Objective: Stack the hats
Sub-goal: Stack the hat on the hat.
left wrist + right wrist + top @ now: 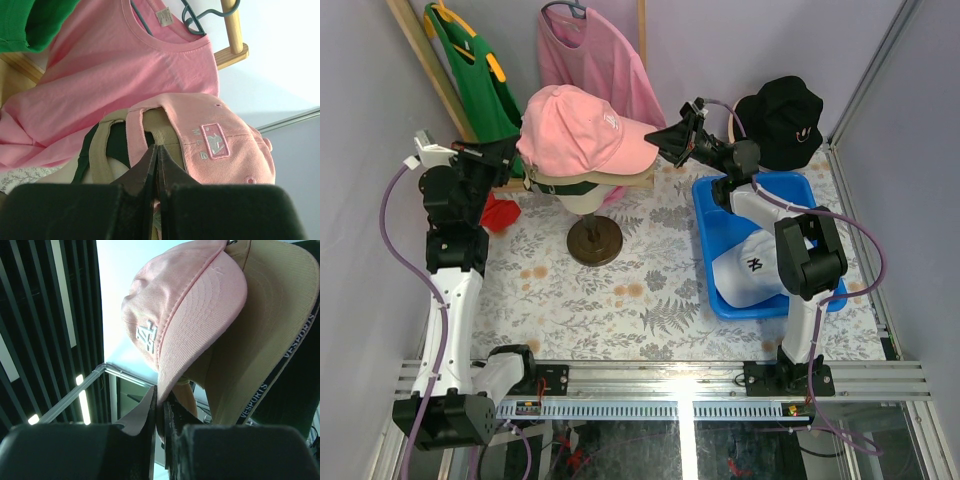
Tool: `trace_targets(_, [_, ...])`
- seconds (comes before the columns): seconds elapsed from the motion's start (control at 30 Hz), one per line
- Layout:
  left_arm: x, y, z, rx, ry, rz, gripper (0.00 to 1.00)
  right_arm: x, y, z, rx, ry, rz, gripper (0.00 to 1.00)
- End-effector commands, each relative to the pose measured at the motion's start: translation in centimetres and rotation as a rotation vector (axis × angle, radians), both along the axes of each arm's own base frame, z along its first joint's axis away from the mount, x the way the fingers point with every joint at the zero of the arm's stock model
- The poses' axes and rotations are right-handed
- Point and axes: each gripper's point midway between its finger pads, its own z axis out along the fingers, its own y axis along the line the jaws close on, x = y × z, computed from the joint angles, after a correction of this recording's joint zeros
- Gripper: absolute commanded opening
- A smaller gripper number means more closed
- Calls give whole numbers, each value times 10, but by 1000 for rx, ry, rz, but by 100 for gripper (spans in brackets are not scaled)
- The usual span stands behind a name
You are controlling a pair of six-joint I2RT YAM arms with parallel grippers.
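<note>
A pink baseball cap [578, 128] sits on top of a tan cap [620, 178] and a dark green cap [570, 187], all on the mannequin head. My right gripper [667, 140] is shut on the tip of the pink brim [195, 325]; in the right wrist view the fingers pinch its edge [161, 395], with the tan brim [265, 340] behind. My left gripper [516, 156] is shut at the cap's rear, its tips [156, 148] together against the pink back strap [162, 127]. A black bucket hat [780, 120] hangs at the back right. A white cap [748, 272] lies in the blue bin.
The mannequin head stands on a round brown base [595, 243] mid-table. A blue bin [720, 195] sits on the right. A green T-shirt [470, 70] and a pink T-shirt [595, 55] hang on a wooden rack behind. A red item [500, 213] lies by the left arm.
</note>
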Motion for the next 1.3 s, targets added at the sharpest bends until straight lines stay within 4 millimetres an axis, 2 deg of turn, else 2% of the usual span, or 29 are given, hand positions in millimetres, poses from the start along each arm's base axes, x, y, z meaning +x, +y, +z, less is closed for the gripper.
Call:
trace_targets(0.0, [-16,-4,27,8,-62,-23,0,-2,-8,29,51,-8,11,5])
trace_targets(0.33, [-32,1,48,18,-83,8,0,5,-9,38,64,-3,9,6])
trace_targets(0.53, [-36,5,38,36,-23,35,0,11,-9,32,64,22,3,7])
trace_targets(0.8, [-39,3,37,35,-22,25,18,27,-9,24,57,59,-6,9])
trace_targets(0.93, [-37,-1,35,36,-20,-5,27,30,-8,12,38,86,-12,10])
trace_targets(1.1, [-34,-2,31,34,-9,-15,37,29,-10,5,35,100,-21,19])
trace_targets(1.27, [-34,2,28,37,13,14,44,26,-15,4,37,92,-33,32])
